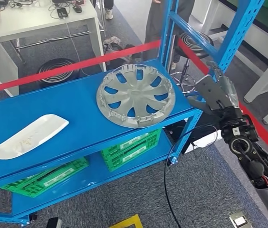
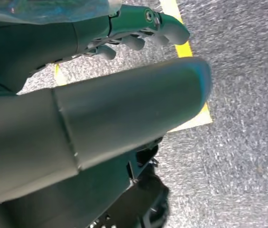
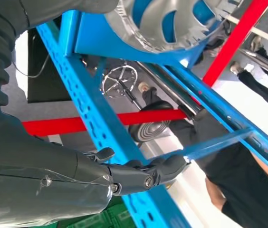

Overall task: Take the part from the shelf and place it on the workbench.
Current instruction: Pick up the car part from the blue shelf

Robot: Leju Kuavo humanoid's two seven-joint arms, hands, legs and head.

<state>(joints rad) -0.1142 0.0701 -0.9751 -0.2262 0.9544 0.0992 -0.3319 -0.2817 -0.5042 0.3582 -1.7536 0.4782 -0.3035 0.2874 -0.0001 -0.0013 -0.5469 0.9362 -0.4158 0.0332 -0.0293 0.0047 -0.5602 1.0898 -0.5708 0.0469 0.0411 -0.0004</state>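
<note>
We see the hubcap (image 1: 136, 96) lying flat on the top level of the blue shelf (image 1: 71, 118), close to the shelf's right front corner, with its rim reaching almost to the front edge. Being round, it has no long axis to line up with, so what matters for the coming move is the side it lies on: it sits to the left of our right hand (image 1: 216, 92), across the blue upright post (image 1: 233, 38) at that corner, and a little further forward. The right hand is plainly the nearer one; it hovers just beside the shelf's right end, apart from the hubcap and touching nothing we can make out. In the right wrist view the fingers (image 3: 154, 173) are stretched out, holding nothing, with the post running close past them and the hubcap's rim (image 3: 168, 28) beyond the shelf edge. We judge that the hand must pass inward round the post before it can take the rim. The right forearm reaches up from below, wrist bent so the palm faces the shelf. Our left hand (image 2: 139, 33) hangs low over grey carpet and a yellow floor marking (image 2: 193, 109), its fingers loosely extended and empty, well away from the shelf. A white curved panel (image 1: 26, 135) lies at the shelf's far left, and green crates (image 1: 130, 148) sit on the level below.
</note>
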